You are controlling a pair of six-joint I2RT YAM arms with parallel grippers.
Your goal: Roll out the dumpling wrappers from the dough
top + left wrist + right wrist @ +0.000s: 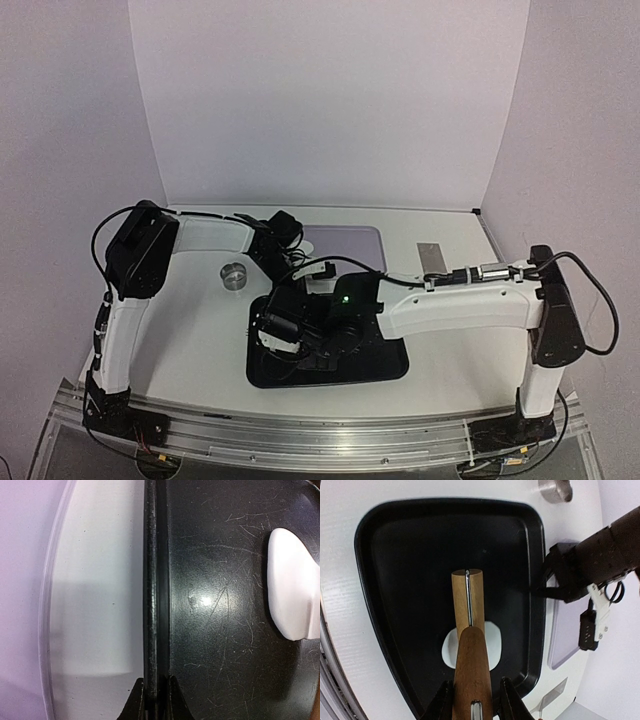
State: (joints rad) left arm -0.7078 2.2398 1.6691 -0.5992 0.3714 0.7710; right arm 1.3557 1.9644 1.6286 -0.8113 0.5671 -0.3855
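The dough (492, 645) is a flattened white patch on the floor of the black tray (405, 580); it also shows at the right edge of the left wrist view as the dough (292, 585). My right gripper (476, 687) is shut on the handle of a wooden rolling pin (467, 597), whose roller lies across the dough. My left gripper (156, 682) is shut on the rim of the tray (215, 630). From above, the left gripper (293, 283) sits at the tray's far edge and the right gripper (280, 335) hangs over the tray (380, 365). A round white dumpling wrapper is partly in view on the purple mat.
A small metal ring (233, 273) stands on the white table left of the tray. A pale purple mat (345, 245) lies behind the tray, with a flat metal scraper (432, 257) to its right. White walls close in the back and sides.
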